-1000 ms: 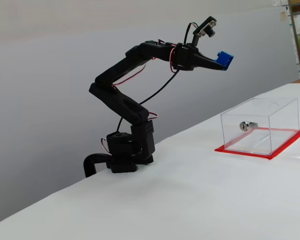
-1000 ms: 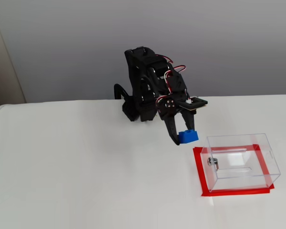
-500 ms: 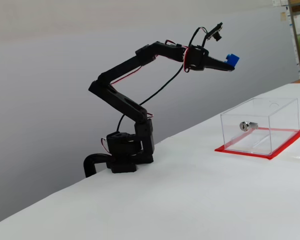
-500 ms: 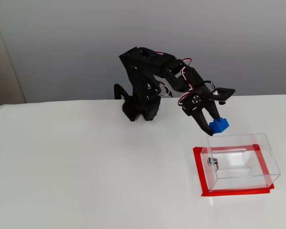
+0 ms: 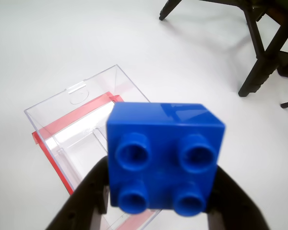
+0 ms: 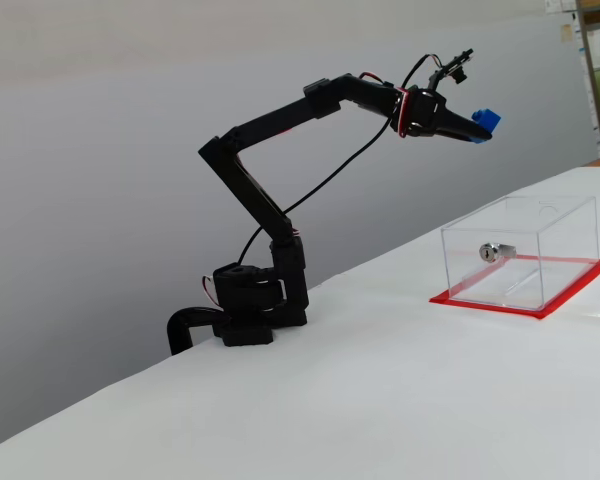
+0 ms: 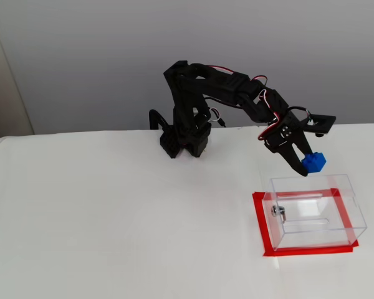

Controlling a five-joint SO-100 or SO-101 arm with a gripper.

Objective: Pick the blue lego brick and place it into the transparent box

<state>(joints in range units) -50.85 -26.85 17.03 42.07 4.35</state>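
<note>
On the white tabletop (image 6: pixel 380 400) we see the arm (image 6: pixel 270 160) reaching out to the right, its hand (image 6: pixel 483 126) pinching the blue brick (image 6: pixel 489 120) high in the air, above the near edge of the clear box (image 6: pixel 525 250) on its red base.

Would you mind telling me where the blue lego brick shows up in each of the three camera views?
Wrist view: blue lego brick fills the lower centre, studs facing the camera.
A fixed view: upper right, at the arm's tip.
A fixed view: right of centre.
Shared landmark: the transparent box, below the brick.
</note>
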